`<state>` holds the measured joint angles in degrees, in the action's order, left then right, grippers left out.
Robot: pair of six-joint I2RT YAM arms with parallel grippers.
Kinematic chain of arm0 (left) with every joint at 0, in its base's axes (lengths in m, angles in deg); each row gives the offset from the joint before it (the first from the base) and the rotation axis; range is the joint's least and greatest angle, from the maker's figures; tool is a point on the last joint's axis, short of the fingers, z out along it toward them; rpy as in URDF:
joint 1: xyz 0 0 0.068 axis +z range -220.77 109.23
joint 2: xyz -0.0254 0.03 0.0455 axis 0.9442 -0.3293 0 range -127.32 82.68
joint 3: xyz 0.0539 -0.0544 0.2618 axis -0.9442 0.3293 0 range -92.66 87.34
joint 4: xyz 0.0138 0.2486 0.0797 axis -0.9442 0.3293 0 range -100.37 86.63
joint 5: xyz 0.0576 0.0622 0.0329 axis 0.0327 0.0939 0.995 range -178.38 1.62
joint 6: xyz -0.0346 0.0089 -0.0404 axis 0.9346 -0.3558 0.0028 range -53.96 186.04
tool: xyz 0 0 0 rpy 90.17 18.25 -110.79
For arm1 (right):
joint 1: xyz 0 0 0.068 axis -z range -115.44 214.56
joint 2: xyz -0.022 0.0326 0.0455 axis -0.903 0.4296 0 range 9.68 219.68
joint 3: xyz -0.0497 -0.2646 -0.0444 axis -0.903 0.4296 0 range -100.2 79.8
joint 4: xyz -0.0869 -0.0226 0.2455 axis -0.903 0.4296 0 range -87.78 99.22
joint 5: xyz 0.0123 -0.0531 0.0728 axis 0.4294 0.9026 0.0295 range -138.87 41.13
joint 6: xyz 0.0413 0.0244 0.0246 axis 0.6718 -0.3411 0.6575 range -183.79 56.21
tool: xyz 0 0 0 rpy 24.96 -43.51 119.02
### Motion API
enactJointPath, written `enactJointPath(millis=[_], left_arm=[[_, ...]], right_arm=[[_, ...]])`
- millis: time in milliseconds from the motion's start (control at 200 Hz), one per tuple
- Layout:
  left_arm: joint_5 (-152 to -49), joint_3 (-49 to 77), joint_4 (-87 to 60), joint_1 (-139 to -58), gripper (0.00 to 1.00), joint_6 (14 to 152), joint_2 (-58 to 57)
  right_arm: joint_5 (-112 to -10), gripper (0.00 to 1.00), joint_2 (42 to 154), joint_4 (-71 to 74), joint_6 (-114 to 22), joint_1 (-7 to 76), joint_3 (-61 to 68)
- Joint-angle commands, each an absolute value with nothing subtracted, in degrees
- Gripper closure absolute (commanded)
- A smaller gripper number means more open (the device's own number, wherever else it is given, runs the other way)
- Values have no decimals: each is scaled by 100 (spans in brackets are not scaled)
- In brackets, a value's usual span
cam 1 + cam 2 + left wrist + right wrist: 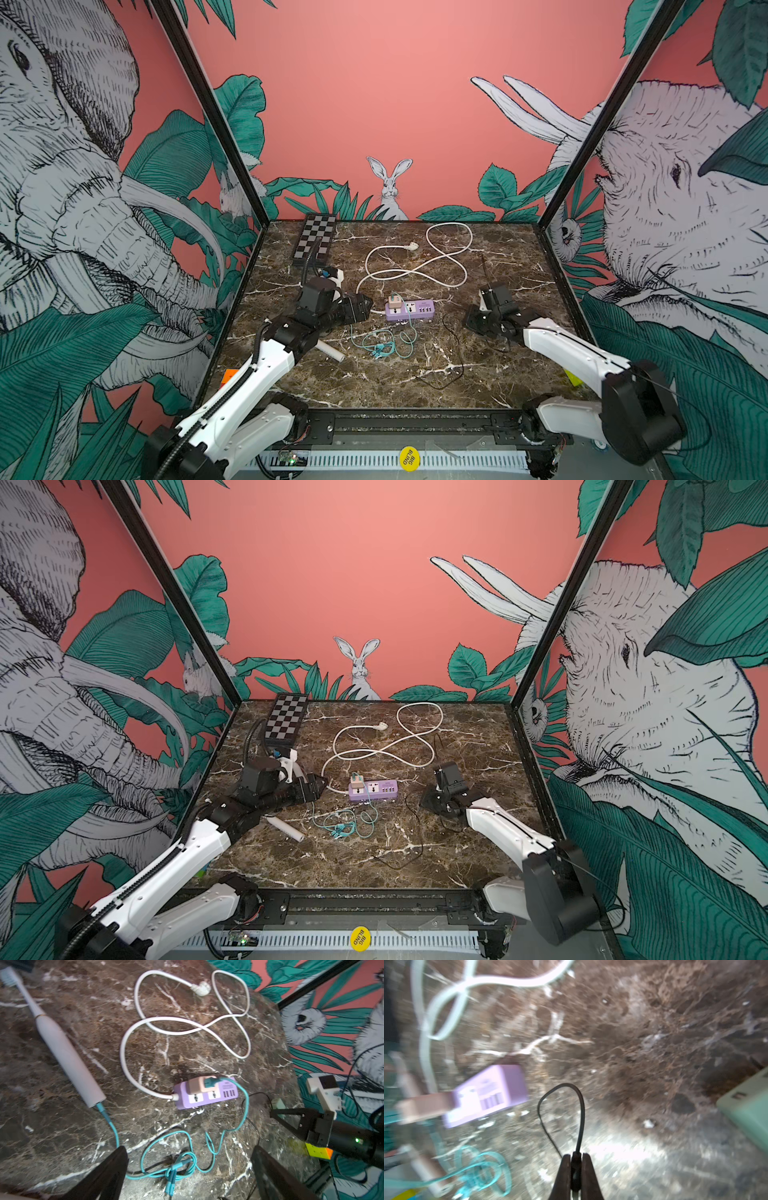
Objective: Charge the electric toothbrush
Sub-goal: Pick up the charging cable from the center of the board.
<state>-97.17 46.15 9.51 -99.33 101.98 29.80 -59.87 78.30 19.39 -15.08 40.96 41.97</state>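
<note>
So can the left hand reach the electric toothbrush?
Probably yes, if it pulls back: the left hand is open and empty, and nothing rests on the electric toothbrush, lying below its arm.

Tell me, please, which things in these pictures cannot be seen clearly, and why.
In both top views: the left arm covers the toothbrush except its base end.
Left wrist view: the brush head is cut by the picture edge.
Right wrist view: motion blur smears the power strip markings; the edge cuts a mint-green object, unidentifiable; the shut right hand hides the black wire end.
</note>
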Motion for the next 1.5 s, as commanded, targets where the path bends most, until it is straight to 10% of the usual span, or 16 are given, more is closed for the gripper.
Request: enactJointPath(millis=[0, 675, 1495], left_arm=[[-9935, 4618, 514, -9998, 9, 10736, 3182], [-9225, 4977, -4531, -12377, 24, 15394, 1410], [-8989, 3885, -5787, -13084, 65, 15328, -480]], right_arm=[[-6399, 100, 7142, 1734, -651, 4075, 4363], [-4557, 100, 5125, -2514, 2414, 2837, 5836], [-4436, 100, 5195, -2897, 2560, 2607, 5880]])
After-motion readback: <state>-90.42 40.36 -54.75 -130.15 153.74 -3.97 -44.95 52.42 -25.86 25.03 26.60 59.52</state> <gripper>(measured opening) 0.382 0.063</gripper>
